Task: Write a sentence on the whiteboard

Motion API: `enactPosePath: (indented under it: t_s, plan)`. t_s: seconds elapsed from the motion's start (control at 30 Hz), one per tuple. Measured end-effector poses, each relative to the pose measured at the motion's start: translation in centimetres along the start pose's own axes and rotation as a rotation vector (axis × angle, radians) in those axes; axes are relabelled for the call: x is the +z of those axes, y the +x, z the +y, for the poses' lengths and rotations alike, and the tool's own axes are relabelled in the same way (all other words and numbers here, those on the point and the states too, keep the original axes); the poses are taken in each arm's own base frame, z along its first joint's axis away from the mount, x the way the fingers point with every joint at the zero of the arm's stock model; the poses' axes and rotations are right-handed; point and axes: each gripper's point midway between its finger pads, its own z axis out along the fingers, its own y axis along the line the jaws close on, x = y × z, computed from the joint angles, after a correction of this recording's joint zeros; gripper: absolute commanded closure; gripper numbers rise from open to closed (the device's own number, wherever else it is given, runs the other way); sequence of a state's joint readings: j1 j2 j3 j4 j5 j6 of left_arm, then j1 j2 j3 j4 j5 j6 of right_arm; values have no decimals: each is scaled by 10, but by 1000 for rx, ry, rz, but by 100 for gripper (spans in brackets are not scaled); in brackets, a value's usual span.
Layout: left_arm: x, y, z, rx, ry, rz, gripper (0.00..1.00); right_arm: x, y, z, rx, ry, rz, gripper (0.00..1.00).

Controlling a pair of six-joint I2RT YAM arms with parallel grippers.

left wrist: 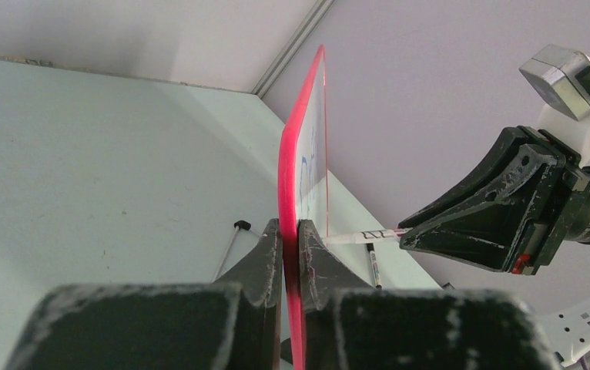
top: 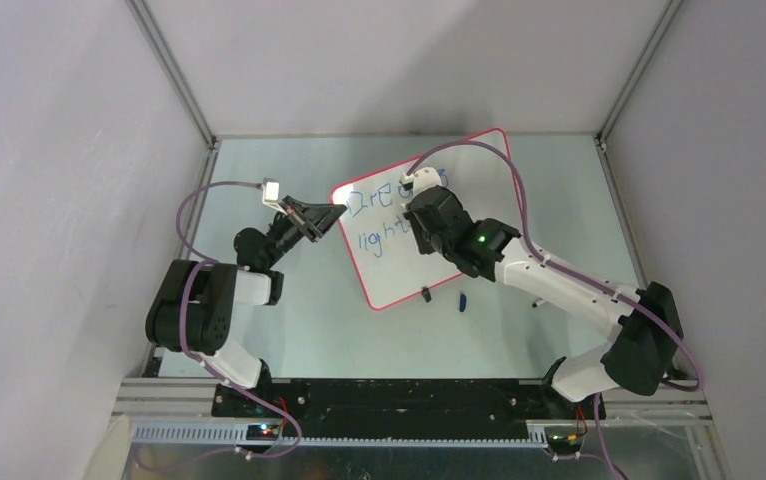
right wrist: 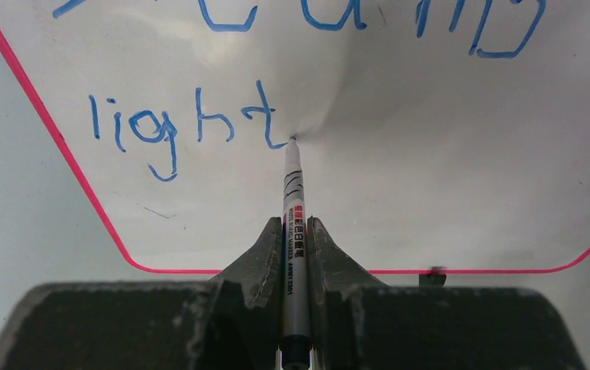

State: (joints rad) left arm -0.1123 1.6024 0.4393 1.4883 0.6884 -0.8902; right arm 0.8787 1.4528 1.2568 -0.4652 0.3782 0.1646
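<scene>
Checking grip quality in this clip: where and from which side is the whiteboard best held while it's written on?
At its left edge rim, coming in from the left with one finger on each face. The whiteboard is a thin flat sheet, so only an edge fits the left gripper, and that leaves the face free for the marker.

Pale green table (top: 339, 340) between plain lilac-grey walls (top: 59, 150)

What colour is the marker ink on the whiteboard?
The sentence is blue; right wrist view shows it best.
</scene>
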Motion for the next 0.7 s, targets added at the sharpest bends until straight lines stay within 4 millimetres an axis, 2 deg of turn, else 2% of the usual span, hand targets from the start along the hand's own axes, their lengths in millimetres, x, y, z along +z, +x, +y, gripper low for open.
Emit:
enactPosePath:
  t_s: [0.23,0.43,0.53,0.7]
  plan:
    - [0,0,0,0,0,0,100,-7,-8,-2,14,-9,-27,100]
    - [0,0,0,0,0,0,100,-28,-26,-8,44,-28,-89,100]
    - [0,0,0,1,0,0,100,-34,-32,-17,64,-18,-111,100]
    - [0,0,-1,1,1,-1,100,-28,-25,-28,74,4,-105,100]
